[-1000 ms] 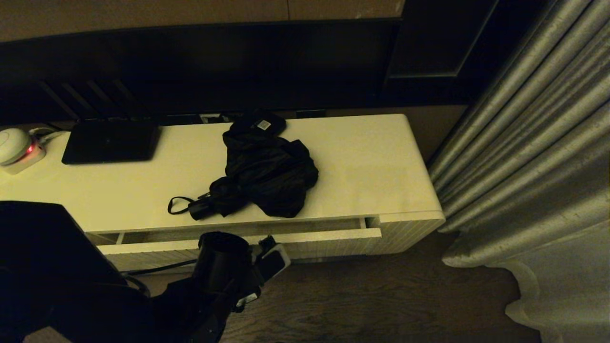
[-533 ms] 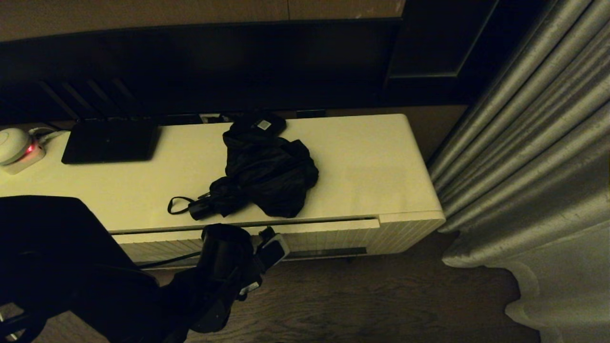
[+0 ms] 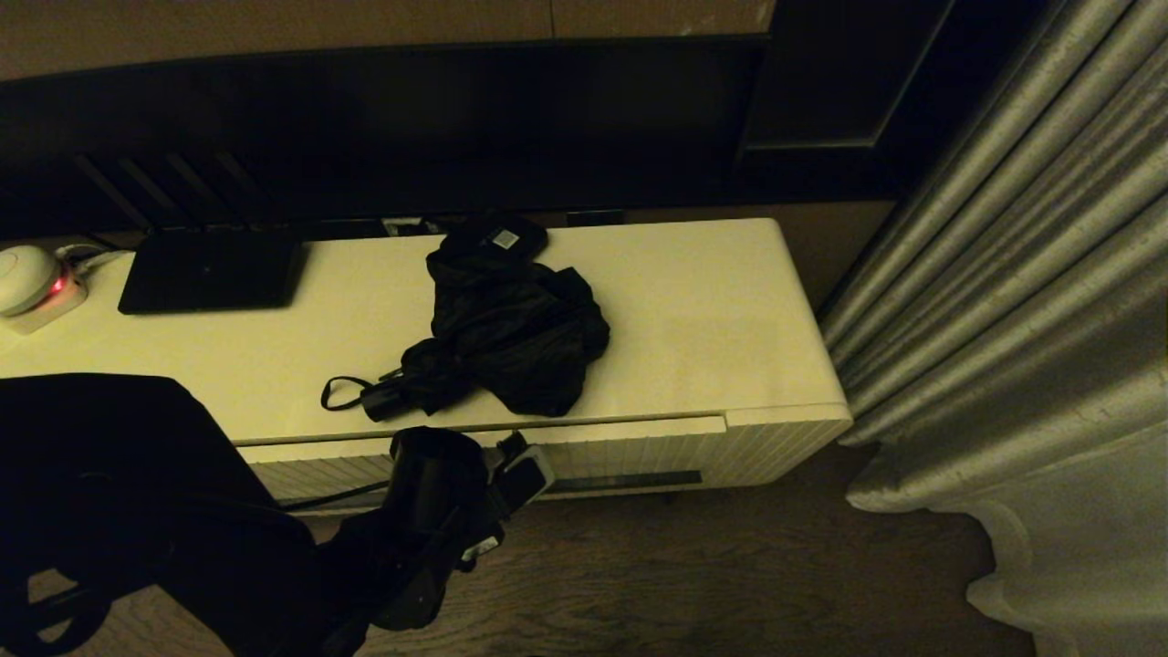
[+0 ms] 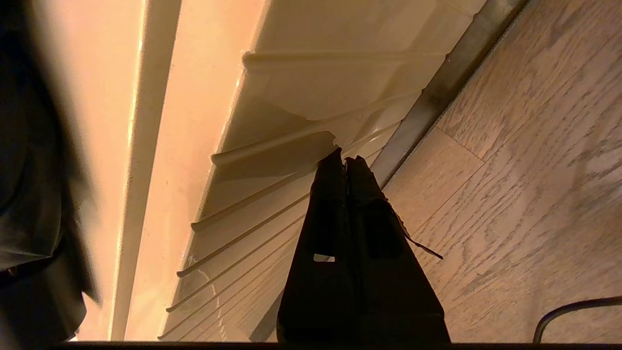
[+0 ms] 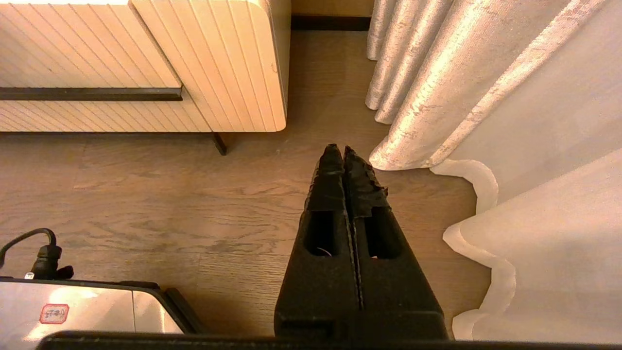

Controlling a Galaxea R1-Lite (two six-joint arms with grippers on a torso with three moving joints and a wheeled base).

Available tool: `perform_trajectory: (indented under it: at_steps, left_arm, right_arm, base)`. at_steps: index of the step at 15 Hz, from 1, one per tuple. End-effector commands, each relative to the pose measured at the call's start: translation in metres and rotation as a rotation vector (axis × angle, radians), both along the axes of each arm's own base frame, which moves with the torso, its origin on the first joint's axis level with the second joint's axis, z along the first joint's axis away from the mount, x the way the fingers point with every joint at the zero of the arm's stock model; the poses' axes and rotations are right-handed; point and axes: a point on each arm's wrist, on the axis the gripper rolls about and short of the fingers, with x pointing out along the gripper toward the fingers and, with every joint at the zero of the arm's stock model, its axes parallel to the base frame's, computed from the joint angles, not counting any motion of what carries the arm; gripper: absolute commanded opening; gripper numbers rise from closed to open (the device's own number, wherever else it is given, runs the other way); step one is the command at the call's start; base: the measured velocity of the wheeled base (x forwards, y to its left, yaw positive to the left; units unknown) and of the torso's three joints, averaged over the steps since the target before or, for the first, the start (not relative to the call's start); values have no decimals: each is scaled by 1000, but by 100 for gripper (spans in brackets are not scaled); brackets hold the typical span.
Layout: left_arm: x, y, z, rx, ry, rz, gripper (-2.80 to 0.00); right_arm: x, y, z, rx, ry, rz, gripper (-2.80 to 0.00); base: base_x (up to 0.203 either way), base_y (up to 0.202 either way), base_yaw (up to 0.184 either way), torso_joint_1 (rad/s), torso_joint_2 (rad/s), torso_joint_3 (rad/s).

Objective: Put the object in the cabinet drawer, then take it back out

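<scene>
The umbrella (image 3: 506, 333) lies on the tabletop (image 3: 712, 310), its long axis slanting from the handle at the front edge back toward the wall. The drawer (image 3: 630, 452) below looks pushed in. The left gripper (image 4: 344, 158), pressed shut and empty, sits against the drawer's ribbed front, just above the handle. The right gripper (image 5: 342, 150), also shut, hangs over the floor, farther off.

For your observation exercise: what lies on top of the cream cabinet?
On the cabinet top: black umbrella, flat black device, white gadget. A small labelled box sits partly covered behind the umbrella.
</scene>
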Motion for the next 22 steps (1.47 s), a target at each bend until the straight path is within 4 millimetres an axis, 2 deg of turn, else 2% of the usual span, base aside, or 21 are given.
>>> perform_trajectory:
  at_steps: [1, 4, 10, 12, 14, 17, 18, 20, 22]
  left_arm:
    - [-4, 2, 6, -2, -12, -1, -280]
    - [-26, 15, 45, -51, -90, -5, -280]
    - [-85, 56, 87, -120, -176, 14, -280]
    - [-104, 76, 93, -143, -169, 63, -280]
    - [-130, 98, 95, -242, -151, 156, -280]
    - [-167, 127, 81, -370, -130, 411, -280]
    - [-175, 134, 74, -383, -148, 521, -280]
    - [-182, 141, 71, -396, -173, 605, -280]
    - [-205, 155, 74, -474, -277, 720, -280]
  right_arm:
    - [0, 0, 0, 0, 0, 1, -280]
    - [0, 0, 0, 0, 0, 1, -280]
    - [0, 0, 0, 0, 0, 1, -280]
    - [0, 0, 0, 0, 0, 1, -280]
    - [0, 0, 0, 0, 0, 1, -280]
    - [0, 0, 0, 0, 0, 1, -280]
    - [0, 0, 0, 0, 0, 1, -280]
    - [0, 0, 0, 0, 0, 1, -280]
    - [0, 0, 0, 0, 0, 1, -280]
  base:
    - [0, 0, 0, 0, 0, 0]
    - [0, 0, 0, 0, 0, 0]
    - [0, 0, 0, 0, 0, 0]
    - [0, 0, 0, 0, 0, 0]
    - [0, 0, 0, 0, 0, 0]
    - [0, 0, 0, 0, 0, 0]
    - [0, 0, 0, 0, 0, 0]
    - [0, 0, 0, 0, 0, 0]
    - [0, 0, 0, 0, 0, 0]
